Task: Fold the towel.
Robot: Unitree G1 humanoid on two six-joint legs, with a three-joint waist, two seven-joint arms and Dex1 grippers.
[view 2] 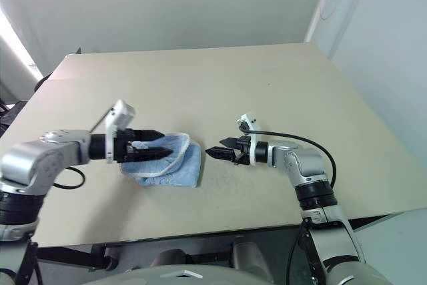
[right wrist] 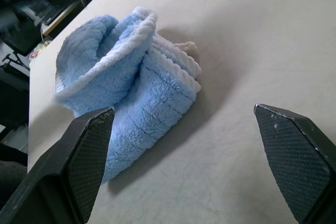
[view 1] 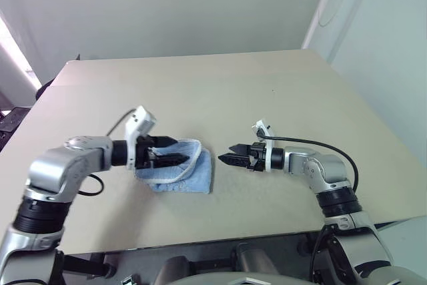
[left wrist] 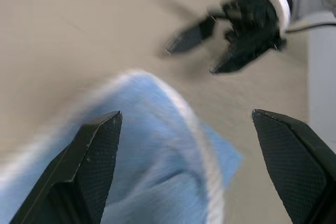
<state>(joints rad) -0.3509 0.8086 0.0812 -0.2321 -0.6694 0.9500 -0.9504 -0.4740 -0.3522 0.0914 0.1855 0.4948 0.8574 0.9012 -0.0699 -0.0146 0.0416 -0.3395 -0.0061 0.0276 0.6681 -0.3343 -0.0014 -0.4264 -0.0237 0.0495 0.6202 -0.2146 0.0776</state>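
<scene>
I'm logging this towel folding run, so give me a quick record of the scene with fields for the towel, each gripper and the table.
towel: light-blue towel, bunched and partly folded, white edging raised on one side, lying on the table
left gripper: left gripper over the towel, jaws open, holding nothing
right gripper: right gripper beside the towel, apart from it, jaws open and empty, pointing toward it
table: beige table

The table [view 1: 267, 85] lies bare from nine o'clock through twelve to three. Near the front edge, the bunched towel [view 1: 190, 171] sits at centre-left, with the left gripper [view 1: 175, 157] over it. The right gripper [view 1: 227, 159] hangs just beside, at its three o'clock, with a narrow gap between.
</scene>
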